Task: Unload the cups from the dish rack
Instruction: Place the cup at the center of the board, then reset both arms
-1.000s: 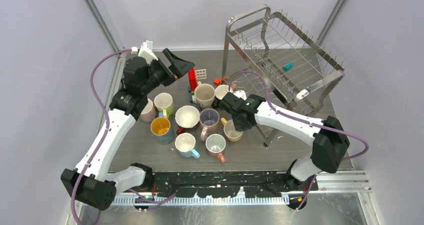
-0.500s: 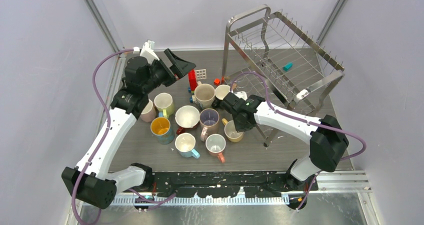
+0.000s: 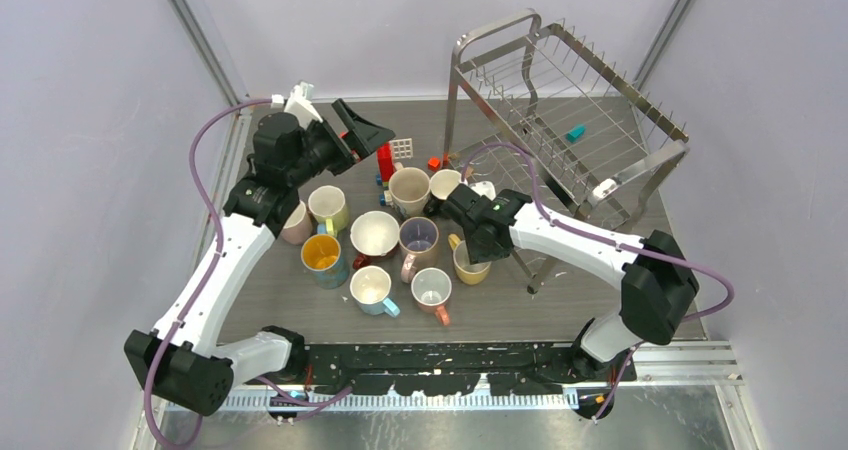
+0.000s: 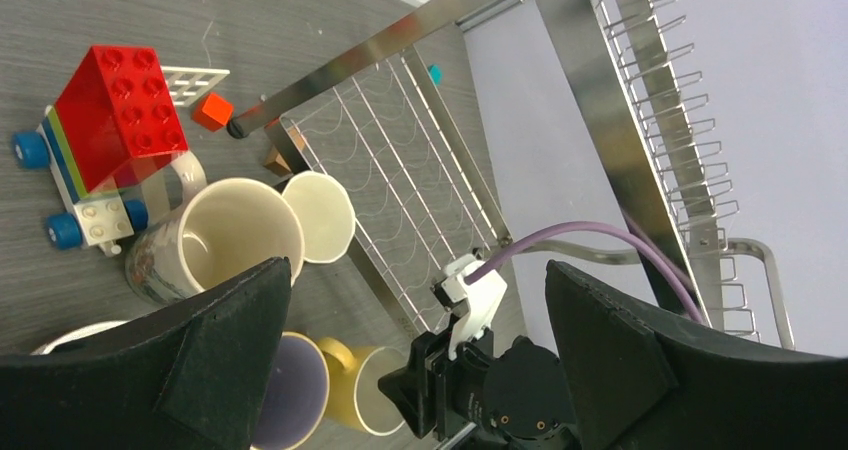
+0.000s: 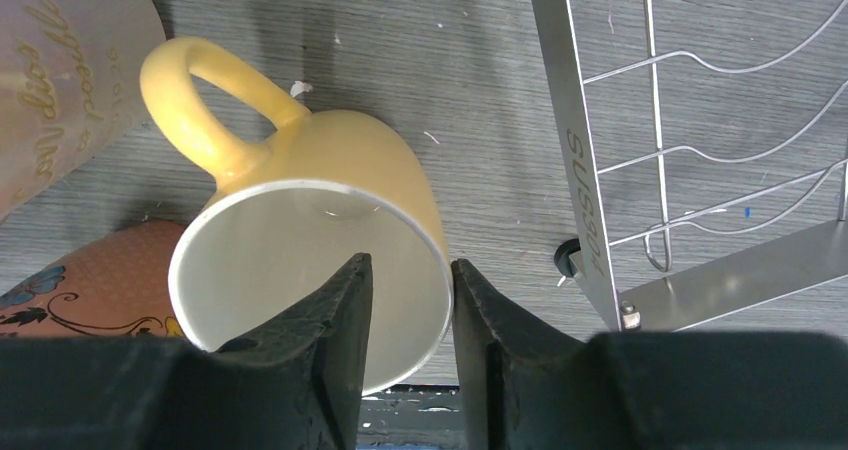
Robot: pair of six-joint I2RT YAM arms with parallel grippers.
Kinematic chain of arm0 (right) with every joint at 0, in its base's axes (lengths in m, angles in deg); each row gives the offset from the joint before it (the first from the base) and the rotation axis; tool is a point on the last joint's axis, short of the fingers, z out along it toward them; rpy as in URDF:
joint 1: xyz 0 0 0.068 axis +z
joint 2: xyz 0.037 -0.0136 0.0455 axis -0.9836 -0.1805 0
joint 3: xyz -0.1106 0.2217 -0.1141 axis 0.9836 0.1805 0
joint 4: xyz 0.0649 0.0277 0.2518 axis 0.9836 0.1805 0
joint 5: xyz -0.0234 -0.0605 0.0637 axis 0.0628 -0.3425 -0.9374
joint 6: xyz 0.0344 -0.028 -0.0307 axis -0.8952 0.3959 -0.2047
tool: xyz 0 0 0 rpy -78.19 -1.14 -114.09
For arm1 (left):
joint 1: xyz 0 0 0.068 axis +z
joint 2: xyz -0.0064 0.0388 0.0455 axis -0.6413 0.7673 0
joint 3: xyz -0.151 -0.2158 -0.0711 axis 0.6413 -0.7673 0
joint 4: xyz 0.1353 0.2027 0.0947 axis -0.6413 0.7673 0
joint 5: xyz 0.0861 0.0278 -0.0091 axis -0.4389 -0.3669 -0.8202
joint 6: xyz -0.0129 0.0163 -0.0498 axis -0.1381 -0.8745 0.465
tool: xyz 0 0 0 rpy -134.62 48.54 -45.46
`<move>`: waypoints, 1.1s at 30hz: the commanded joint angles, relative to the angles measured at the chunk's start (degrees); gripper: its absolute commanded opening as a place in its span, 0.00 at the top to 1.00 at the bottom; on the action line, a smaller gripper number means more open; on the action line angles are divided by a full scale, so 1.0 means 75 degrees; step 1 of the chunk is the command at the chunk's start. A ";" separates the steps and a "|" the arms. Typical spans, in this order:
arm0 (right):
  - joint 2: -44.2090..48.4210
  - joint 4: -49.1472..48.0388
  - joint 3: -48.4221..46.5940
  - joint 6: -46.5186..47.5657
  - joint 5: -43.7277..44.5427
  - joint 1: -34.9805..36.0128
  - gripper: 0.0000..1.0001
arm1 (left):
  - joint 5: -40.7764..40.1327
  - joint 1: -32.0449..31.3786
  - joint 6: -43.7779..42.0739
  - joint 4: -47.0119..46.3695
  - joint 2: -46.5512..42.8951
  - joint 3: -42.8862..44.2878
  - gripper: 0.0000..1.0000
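The worktop (image 3: 500, 305) carries everything. The dish rack (image 3: 560, 90) stands just beyond and outboard of the right gripper (image 5: 408, 280), and its wire tiers show no mug. The cups (image 3: 375, 235) stand together on the inboard side of that gripper, between the two arms.

The yellow mug (image 5: 350, 160) is the one in play. It lies directly under the right gripper at the edge of the group nearest the rack, with its mouth facing up towards the wrist. One finger reaches down inside the mouth and the other hangs outside the wall. The rim passes through the narrow gap between them. The pads have just let go of the wall.

The mug's handle (image 5: 195, 100) points away from the fingers, towards a pink mug (image 5: 60, 70). The rack leg (image 5: 570, 150) and its foot (image 5: 567, 255) sit close on the opposite side.

The next move probably turns on this: the wall runs between the fingers, so the gripper comes free straight up along the mug's axis. Going sideways risks dragging the mug into the rack leg or its neighbours.

The left gripper (image 4: 417, 270) is spread wide and empty, raised well away over the far side of the group. The right arm is much the nearer.
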 commanded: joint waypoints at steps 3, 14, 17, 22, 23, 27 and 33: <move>0.0566 0.0139 -0.0442 -0.0183 0.0260 -0.0017 0.58 | 0.0299 -0.0226 -0.0279 0.0329 0.0209 0.0451 0.00; 0.0967 0.0659 -0.1129 -0.0139 0.0489 -0.0008 0.43 | 0.0433 -0.0569 -0.0772 0.0759 0.0286 0.0587 0.00; 0.1191 0.0738 -0.1455 -0.0089 0.0362 -0.0002 0.37 | 0.0423 -0.0592 -0.0995 0.0966 0.0178 0.0605 0.00; 0.1590 0.0697 -0.2206 0.0161 -0.0224 0.0012 0.30 | 0.0275 -0.0593 -0.1363 0.1415 -0.0117 0.0553 0.00; 0.1637 0.0666 -0.2327 0.0218 -0.0381 0.0015 0.28 | 0.0263 -0.0595 -0.1401 0.1474 -0.0181 0.0542 0.00; 0.1754 0.0571 -0.2865 0.0444 -0.0856 0.0007 0.25 | 0.0131 -0.0592 -0.1580 0.1745 -0.0459 0.0523 0.00; 0.2068 0.0146 -0.3485 0.0711 -0.1456 0.0016 0.21 | -0.0266 -0.0598 -0.1890 0.2200 -0.1030 0.0450 0.00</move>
